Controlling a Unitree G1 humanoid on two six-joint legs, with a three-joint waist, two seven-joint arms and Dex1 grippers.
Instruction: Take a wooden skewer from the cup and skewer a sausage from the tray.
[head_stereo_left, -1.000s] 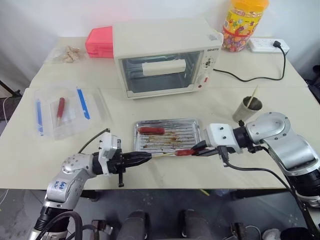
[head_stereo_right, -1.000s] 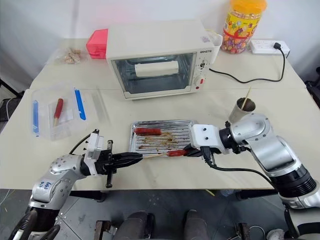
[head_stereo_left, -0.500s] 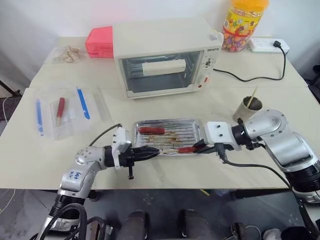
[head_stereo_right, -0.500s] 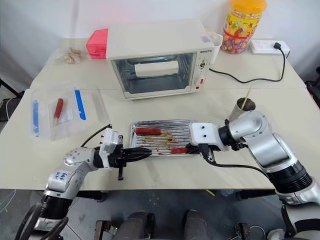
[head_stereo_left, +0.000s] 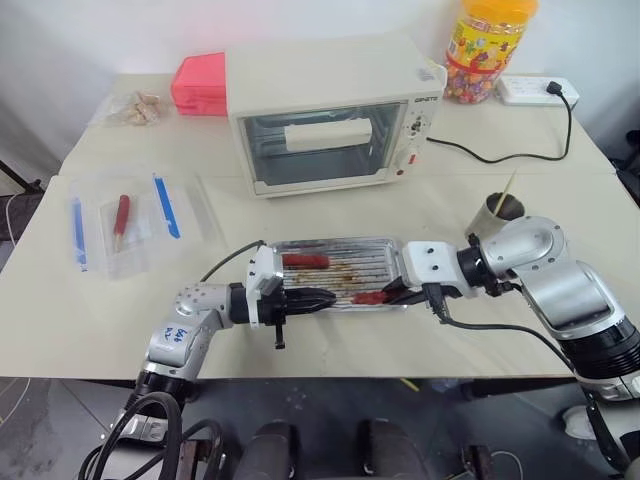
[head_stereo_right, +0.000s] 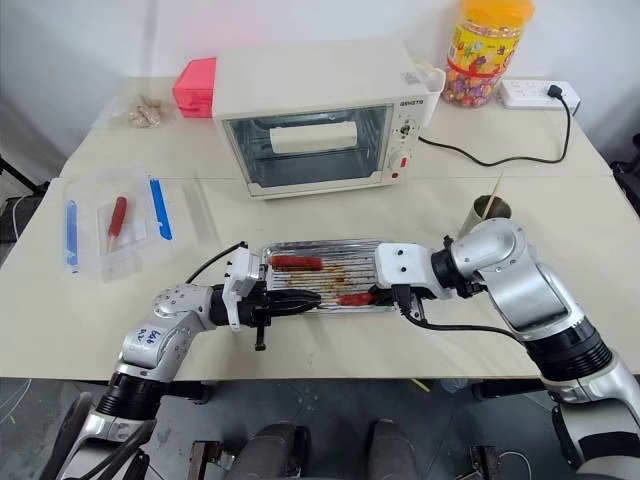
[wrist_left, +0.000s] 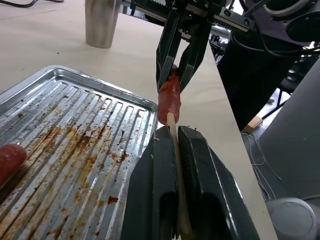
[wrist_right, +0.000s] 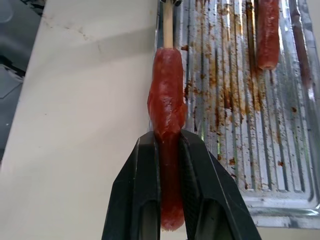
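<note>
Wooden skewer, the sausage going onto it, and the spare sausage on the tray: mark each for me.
wooden skewer (wrist_left: 171, 125): left wrist view, bare shaft just before the sausage.
sausage (wrist_right: 166, 95): right wrist view, middle of its body.
spare sausage (head_stereo_left: 305, 261): left eye view, its centre, lying on the tray.

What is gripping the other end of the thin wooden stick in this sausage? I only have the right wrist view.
Observer: The left gripper is shut on the thin pale wooden skewer, whose tip is inside the small red-brown sausage.
Operator: Are there any sticks in the cup?
Observer: Yes, one spare stick leans in the small steel-grey metal cup.
Operator: Is there anything red away from the tray?
Observer: A red sausage-like piece lies in clear plastic packaging on the left side of the table.
</note>
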